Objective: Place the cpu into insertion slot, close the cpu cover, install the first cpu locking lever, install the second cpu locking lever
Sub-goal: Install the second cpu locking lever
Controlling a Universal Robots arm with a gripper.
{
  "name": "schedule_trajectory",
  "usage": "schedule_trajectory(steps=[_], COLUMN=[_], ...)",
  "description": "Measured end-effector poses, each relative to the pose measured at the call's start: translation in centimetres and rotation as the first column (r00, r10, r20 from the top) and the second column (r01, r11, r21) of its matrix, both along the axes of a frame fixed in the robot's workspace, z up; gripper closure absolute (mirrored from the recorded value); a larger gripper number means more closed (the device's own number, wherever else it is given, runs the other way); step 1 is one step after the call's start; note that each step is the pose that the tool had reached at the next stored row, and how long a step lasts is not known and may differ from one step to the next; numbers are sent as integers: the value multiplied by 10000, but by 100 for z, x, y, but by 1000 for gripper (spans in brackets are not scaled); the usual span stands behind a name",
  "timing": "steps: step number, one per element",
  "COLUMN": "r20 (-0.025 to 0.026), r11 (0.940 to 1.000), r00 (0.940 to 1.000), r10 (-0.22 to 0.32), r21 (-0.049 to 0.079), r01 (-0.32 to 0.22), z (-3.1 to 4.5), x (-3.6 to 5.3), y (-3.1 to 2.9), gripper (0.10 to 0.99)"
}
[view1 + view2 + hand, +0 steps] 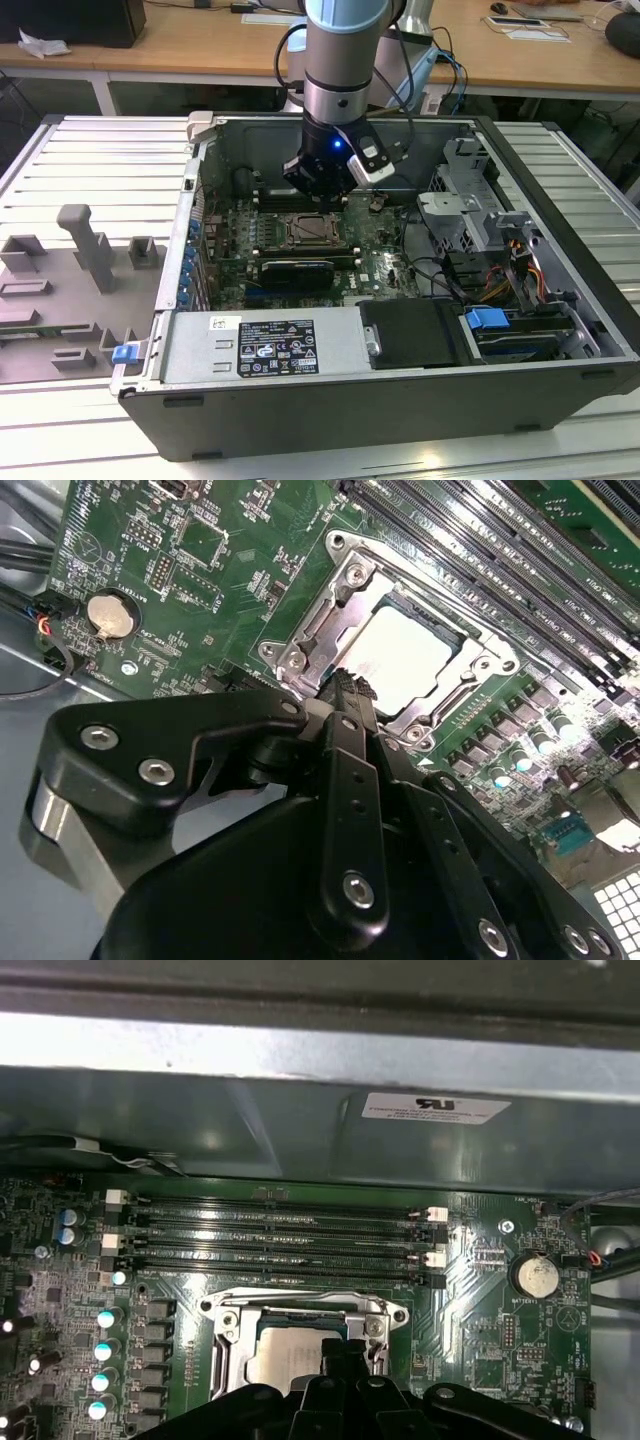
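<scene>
I have the gripper (350,685) low inside the open computer case (560,400), its fingers pressed together with nothing between them, tips right at the edge of the insertion slot (400,650). The cpu (405,660) lies flat in that slot, pale top showing in both wrist views, so I judge placement done. The cpu cover (320,625) frames the chip and looks lowered. Whether either locking lever is latched, I cannot tell; I take the levers as still to do
</scene>
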State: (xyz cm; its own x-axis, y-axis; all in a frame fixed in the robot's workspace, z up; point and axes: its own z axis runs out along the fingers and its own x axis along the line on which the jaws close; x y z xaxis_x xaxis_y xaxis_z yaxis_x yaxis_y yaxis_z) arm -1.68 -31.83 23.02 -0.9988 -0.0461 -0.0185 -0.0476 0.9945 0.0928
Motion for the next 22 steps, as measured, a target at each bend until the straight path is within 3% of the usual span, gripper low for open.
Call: schedule_trajectory(steps=[11,22], r20=[1,1], r11=[10000,10000], r00=[10000,10000], r10=[-1,0], r21=[0,0], r01=[1,0], z=[131,143], x=[0,0], y=[1,-61], gripper=[980,980])
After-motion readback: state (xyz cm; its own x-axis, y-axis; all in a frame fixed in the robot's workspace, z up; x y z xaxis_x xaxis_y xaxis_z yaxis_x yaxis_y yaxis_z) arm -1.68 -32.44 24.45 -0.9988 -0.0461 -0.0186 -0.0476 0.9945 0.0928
